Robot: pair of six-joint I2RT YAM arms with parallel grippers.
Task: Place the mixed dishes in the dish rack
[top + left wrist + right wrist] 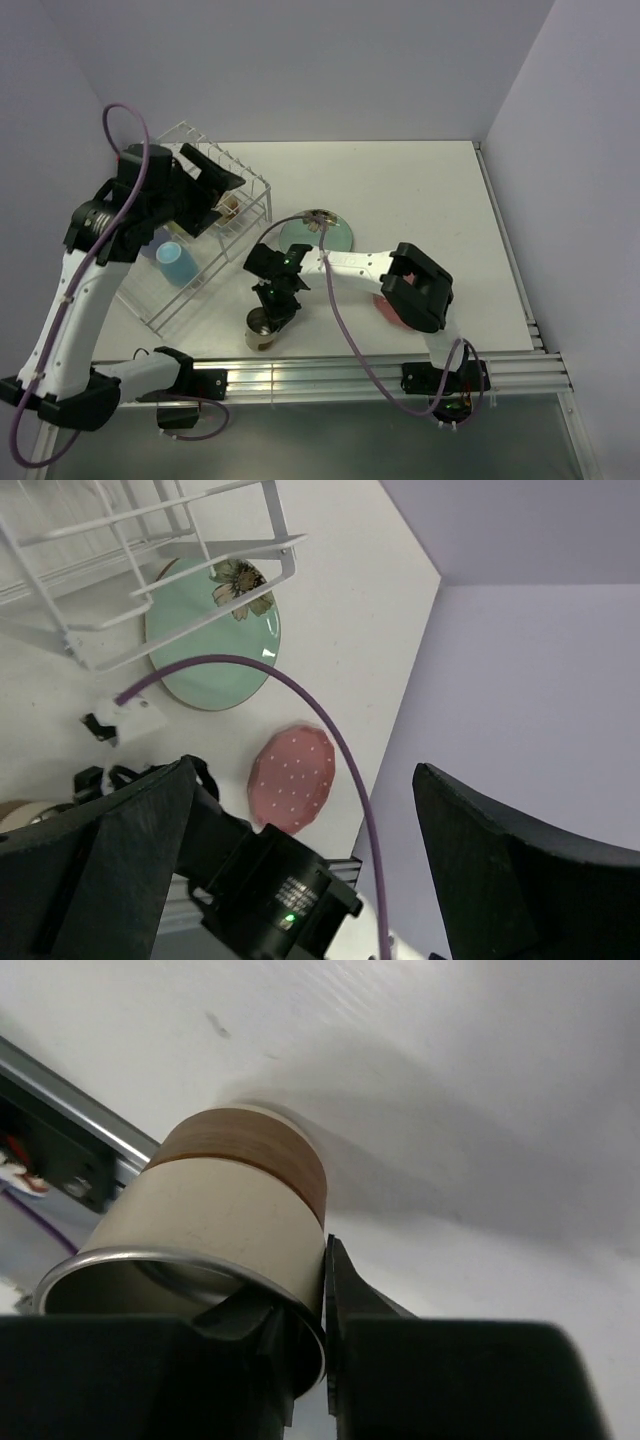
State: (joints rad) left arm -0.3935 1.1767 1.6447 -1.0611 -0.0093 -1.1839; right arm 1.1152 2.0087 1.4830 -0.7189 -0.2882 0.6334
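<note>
Right gripper clenches the rim of a cream, metal-rimmed cup at the white table near edge; left gripper, released, hangs above the white wire rack.

Free table lies right of the mint-green flower plate; dish rack, metal-rimmed cup and, apparently, pink white-dotted plate obstruct elsewhere.

A white table spreads beneath the right claw. Pale lavender walls rise beyond it; aluminium rails run just in front.
</note>
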